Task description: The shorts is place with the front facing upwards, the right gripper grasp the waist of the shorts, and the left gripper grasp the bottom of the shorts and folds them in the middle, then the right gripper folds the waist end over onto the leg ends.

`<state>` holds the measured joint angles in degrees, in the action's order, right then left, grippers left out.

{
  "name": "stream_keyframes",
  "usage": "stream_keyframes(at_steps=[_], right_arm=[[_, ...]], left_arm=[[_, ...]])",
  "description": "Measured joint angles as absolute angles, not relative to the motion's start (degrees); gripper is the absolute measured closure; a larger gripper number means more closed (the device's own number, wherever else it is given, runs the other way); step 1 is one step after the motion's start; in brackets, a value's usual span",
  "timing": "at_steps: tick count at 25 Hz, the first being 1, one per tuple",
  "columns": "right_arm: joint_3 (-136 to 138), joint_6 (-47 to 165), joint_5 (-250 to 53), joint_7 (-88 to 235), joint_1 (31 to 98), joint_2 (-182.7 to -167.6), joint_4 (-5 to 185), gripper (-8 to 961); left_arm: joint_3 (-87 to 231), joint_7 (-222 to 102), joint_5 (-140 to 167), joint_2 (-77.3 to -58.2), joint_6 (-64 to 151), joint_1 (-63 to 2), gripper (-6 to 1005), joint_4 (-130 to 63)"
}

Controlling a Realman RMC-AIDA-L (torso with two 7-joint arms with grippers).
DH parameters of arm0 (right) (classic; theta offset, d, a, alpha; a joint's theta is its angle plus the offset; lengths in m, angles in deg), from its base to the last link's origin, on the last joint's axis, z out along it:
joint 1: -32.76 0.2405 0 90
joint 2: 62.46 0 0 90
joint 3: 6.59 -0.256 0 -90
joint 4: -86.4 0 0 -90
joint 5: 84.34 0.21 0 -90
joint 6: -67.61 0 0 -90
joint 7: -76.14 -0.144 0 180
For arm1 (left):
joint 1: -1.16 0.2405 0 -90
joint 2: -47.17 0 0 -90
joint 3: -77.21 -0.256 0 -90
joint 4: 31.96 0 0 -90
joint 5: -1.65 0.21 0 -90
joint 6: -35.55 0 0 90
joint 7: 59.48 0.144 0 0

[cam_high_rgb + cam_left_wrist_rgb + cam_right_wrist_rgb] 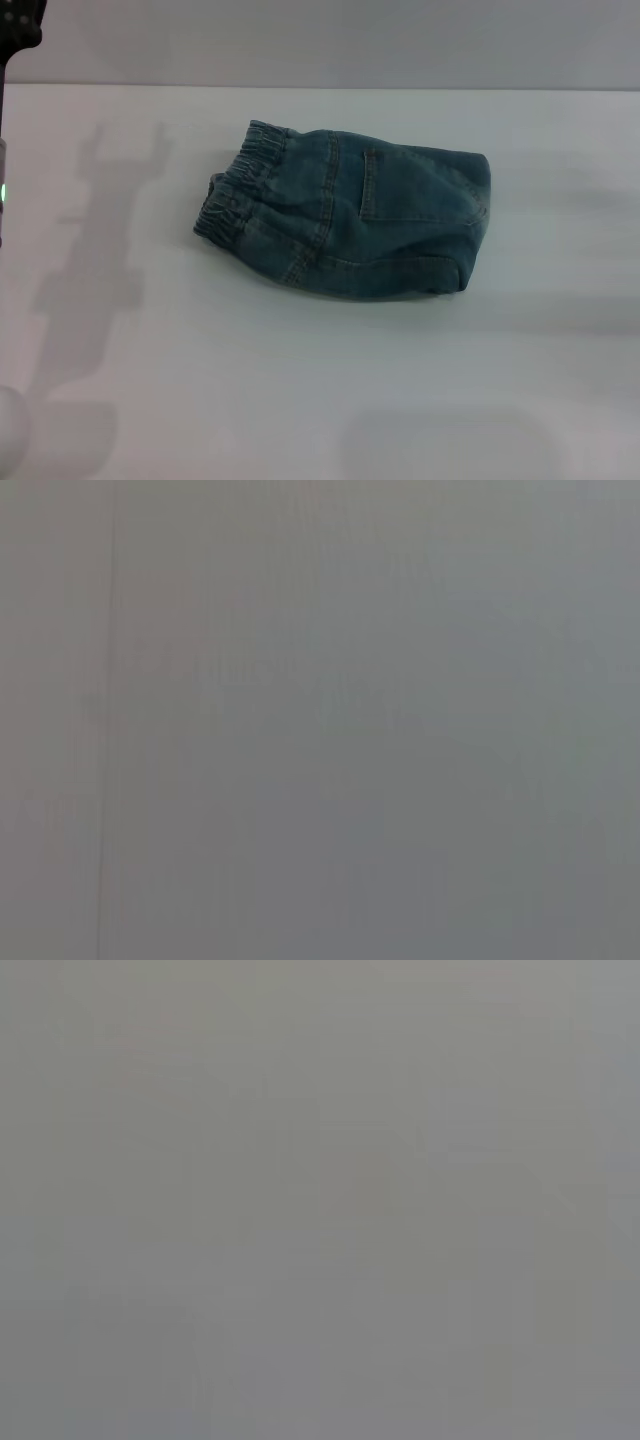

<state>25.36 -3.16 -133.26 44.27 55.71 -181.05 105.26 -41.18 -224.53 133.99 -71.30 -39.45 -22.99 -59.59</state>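
The shorts (350,215) lie folded into a compact bundle in the middle of the white table (320,380) in the head view. The waist of the shorts (238,190), a ruffled elastic band, is at the bundle's left end. A square pocket (380,185) faces up and the rounded fold is at the right end. The bottom of the shorts is not distinguishable in the bundle. Only a black part of my left gripper (20,25) shows at the top left corner, well apart from the shorts. The right gripper is out of view. Both wrist views show plain grey only.
The left arm's green ring light (3,192) and white link (10,430) sit along the left edge. Its shadow (95,250) falls on the table left of the shorts. The table's far edge meets a grey wall (320,45).
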Motion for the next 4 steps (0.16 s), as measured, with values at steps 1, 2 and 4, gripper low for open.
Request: stream_keyframes(at_steps=[1, 2, 4], right_arm=[[24.7, -2.6, -128.8, 47.9, 56.1, -181.06, 103.3, 388], [24.2, -2.4, -124.2, 51.1, 56.5, -181.12, 101.4, 388], [23.9, -2.3, -118.8, 54.1, 56.8, -181.15, 99.5, 388]], left_arm=[[-41.2, -224.5, 134.0, -71.30, -39.4, -23.0, 156, -59.6], [-41.2, -224.5, 133.6, -71.37, -39.4, -23.2, 156, -59.5], [-41.2, -224.5, 133.5, -71.38, -39.3, -23.4, 156, -59.4]])
